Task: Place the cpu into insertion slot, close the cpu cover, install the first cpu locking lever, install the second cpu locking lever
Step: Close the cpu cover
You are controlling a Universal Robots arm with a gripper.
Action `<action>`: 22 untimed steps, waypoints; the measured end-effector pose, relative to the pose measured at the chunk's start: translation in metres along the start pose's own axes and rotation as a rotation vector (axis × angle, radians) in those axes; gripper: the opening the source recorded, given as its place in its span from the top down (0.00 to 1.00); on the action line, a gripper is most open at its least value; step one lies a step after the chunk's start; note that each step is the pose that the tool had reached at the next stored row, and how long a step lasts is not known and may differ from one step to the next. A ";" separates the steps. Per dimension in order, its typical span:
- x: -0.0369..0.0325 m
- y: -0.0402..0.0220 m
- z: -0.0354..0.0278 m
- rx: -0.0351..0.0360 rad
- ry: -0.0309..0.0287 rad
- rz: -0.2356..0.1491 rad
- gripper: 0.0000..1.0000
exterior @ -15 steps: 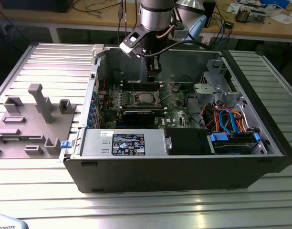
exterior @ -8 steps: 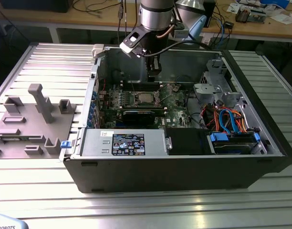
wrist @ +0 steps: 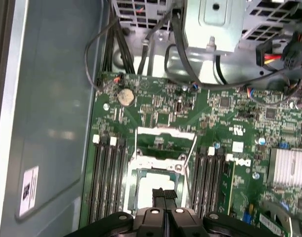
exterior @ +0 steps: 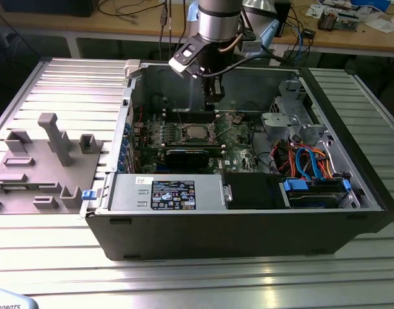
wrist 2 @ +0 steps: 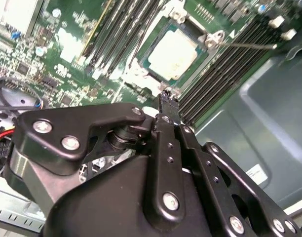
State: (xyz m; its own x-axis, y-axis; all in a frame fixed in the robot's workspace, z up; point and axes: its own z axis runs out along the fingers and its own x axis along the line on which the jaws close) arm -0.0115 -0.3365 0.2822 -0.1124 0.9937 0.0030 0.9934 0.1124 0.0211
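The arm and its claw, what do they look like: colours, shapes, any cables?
The arm is a silver-grey cylinder with a pale blue joint cap, a black cable looping beside it and a white-edged camera housing at the wrist. The claw is matte black: flat linkage plates with silver screw heads, narrowing to slim fingers.

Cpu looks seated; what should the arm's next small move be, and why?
Probably reach for the cpu cover and tip it down: the cpu already lies in the socket, the cover stands open beyond it, and the gripper hangs shut and empty just above.
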 end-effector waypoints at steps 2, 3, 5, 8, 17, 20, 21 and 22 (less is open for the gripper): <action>-0.0005 0.0050 0.0003 0.0006 -0.0001 0.003 0.89; -0.0008 0.0070 0.0004 0.0009 -0.0002 0.005 0.89; -0.0012 0.0109 0.0007 0.0014 -0.0007 0.011 0.89; -0.0022 0.0197 0.0017 0.0019 -0.0008 0.017 0.89; -0.0053 0.0470 0.0079 0.0041 -0.0009 0.027 0.89; -0.0062 0.0551 0.0102 0.0054 -0.0007 0.029 0.89; -0.0067 0.0590 0.0115 0.0062 -0.0007 0.030 0.89; -0.0070 0.0616 0.0125 0.0069 -0.0007 0.031 0.89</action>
State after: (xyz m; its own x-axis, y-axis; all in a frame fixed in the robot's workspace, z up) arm 0.0507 -0.3365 0.2710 -0.0820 0.9966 0.0029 0.9965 0.0819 0.0141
